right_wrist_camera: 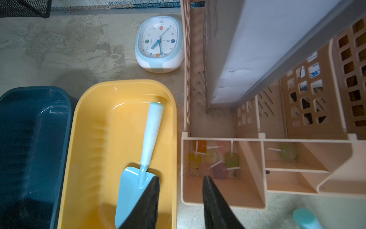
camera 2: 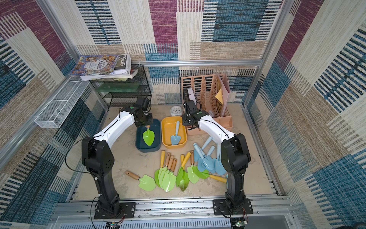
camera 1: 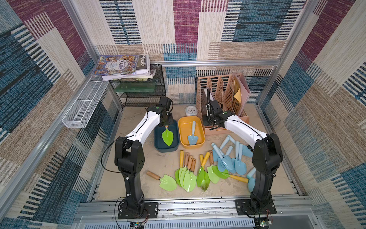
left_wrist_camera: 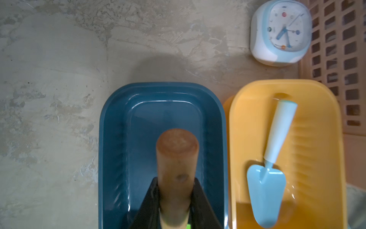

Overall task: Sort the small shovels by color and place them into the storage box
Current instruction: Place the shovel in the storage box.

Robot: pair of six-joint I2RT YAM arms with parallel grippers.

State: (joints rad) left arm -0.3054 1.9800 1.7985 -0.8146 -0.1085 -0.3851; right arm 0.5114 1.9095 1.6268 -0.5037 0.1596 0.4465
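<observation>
Clear tabletop (camera 1: 160, 164) at centre-left of frame, between the blue box (camera 1: 158, 147) above and a lone green shovel (camera 1: 167, 181) below. Blue box occupied: left gripper (left_wrist_camera: 176, 178) clamped on a held green shovel (camera 1: 167, 136). Yellow box (camera 1: 180, 130) stands just beside it, no passage between. Peach organizer (camera 1: 217, 89) crowds its right edge; clock (camera 1: 191, 110) sits near, above. Heaped green shovels (camera 1: 188, 176) and blue shovels (camera 1: 229, 160) obstruct lower centre and right.

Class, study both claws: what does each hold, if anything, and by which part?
The left claw grips a green-bladed shovel by its brown wooden handle, over the blue bin. The right claw is open and holds nothing.
</observation>
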